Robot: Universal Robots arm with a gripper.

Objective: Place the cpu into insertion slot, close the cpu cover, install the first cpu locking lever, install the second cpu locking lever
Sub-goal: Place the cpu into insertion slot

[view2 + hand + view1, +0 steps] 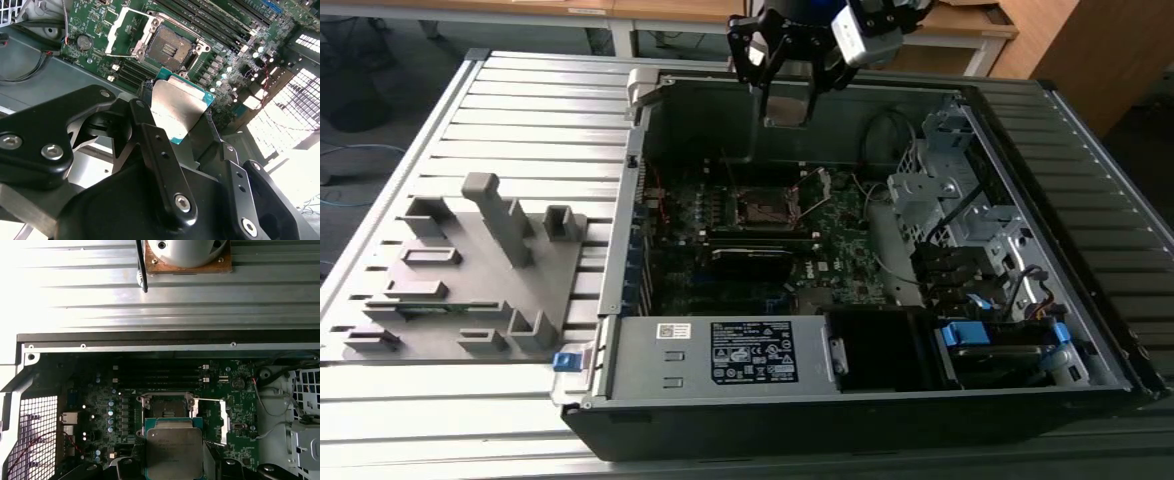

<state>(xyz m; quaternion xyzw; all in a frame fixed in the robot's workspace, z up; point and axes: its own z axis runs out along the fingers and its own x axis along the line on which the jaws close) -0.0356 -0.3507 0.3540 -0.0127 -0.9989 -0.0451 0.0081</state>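
Observation:
My gripper (789, 100) hangs over the far wall of the open computer case, shut on the cpu (787, 106). In both wrist views the cpu (177, 112) (174, 452) is a flat silvery square on a green base, clamped by its edges between the black fingers (150, 135). It is in the air, well above the board. The insertion slot (765, 207) (170, 48) (167, 409) lies bare beneath, a dark square in a metal frame. The cpu cover (148, 34) (225, 422) is swung open, standing beside the slot.
A grey moulded fixture (467, 270) with posts lies on the ribbed table at the exterior view's left. Inside the case are a power supply (720, 355) at the near side, a drive cage (947, 190) with cables at the exterior view's right, and long black memory slots (160, 375).

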